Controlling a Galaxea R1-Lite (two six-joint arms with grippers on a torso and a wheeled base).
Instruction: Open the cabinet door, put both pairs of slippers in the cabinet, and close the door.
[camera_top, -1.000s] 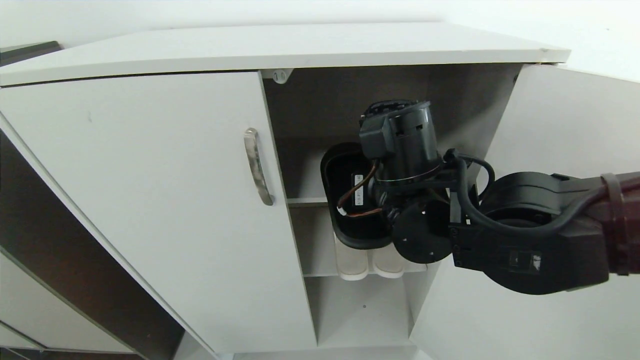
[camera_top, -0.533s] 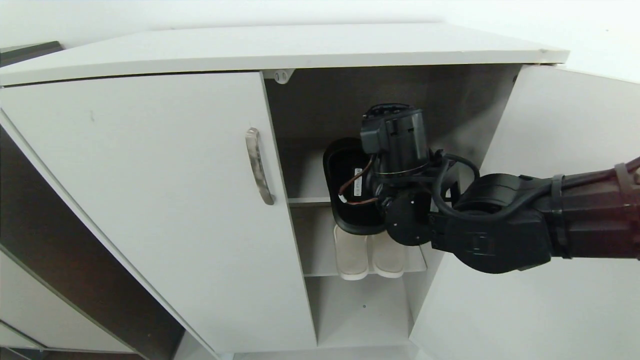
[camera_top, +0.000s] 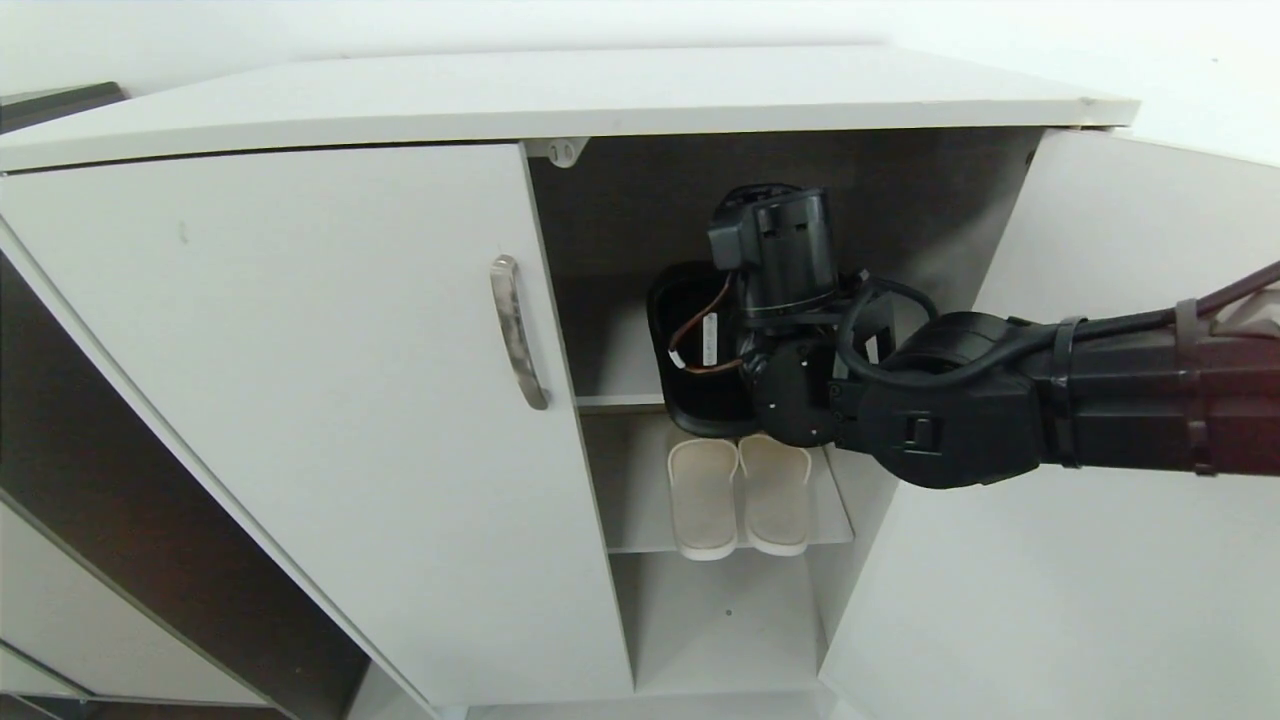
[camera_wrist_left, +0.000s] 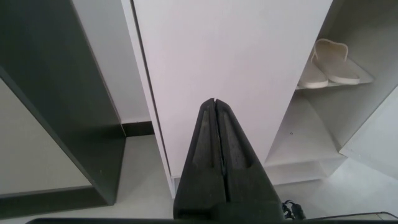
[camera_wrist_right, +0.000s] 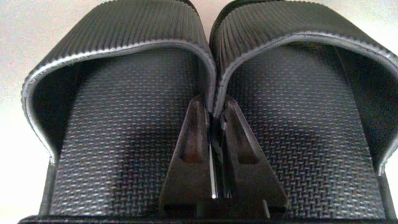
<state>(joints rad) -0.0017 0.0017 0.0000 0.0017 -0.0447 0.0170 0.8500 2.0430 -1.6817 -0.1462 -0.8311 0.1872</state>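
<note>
Your right gripper is clenched on the black slippers. It pinches the two inner side walls together, I think so that both shoes move as one piece and one grasp is enough. The pair hangs inside the cabinet, in its open right half, about at the level of the upper shelf, and it is held nearly level, not yet flat on a board. The white slippers lie side by side on the middle shelf of the cabinet, so the black pair probably goes to the shelf above them. The right door of the cabinet stands wide open, which gives your arm room to enter. Your left gripper is closed on nothing and waits low in front of the cabinet's left door, out of the way.
</note>
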